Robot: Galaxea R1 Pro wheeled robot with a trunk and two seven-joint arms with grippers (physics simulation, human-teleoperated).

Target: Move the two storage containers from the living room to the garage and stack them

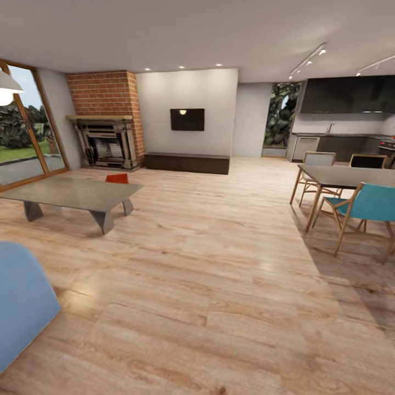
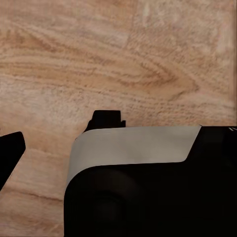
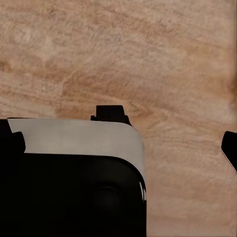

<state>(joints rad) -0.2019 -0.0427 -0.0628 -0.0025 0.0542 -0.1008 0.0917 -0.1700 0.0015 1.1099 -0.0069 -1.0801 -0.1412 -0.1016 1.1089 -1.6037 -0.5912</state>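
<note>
A wide living room with a light wood-plank floor (image 1: pixel 219 285) stretches ahead in the head view. At the far left, a low grey table (image 1: pixel 71 193) stands on angled legs, and just behind its far edge a red-orange storage container (image 1: pixel 117 178) peeks up; the table hides its lower part, so its full shape and whether it rests on the floor cannot be told. A second container cannot be made out. Behind the table a brick fireplace (image 1: pixel 107 123) rises against the far wall, next to a dark screen (image 1: pixel 187 119) mounted above a long low dark bench (image 1: pixel 187 163). Glazed wood-framed doors (image 1: pixel 24 131) are cut off at the left edge, as is a hanging lamp (image 1: pixel 8 88). At the near left corner a blue sofa (image 1: pixel 22 302) is mostly out of frame. On the right a dining table (image 1: pixel 351 176) with a teal chair (image 1: pixel 370 204) runs off the edge, with a dark kitchen (image 1: pixel 345 118) beyond. In the left wrist view the left pincer (image 2: pixel 59 136) shows one dark finger tip over wood planks, the other lost against the black, holding nothing, its base hidden by the black-and-white housing. In the right wrist view the right pincer (image 3: pixel 170 131) likewise stands wide and empty, one finger cut off at the frame's edge.
</note>
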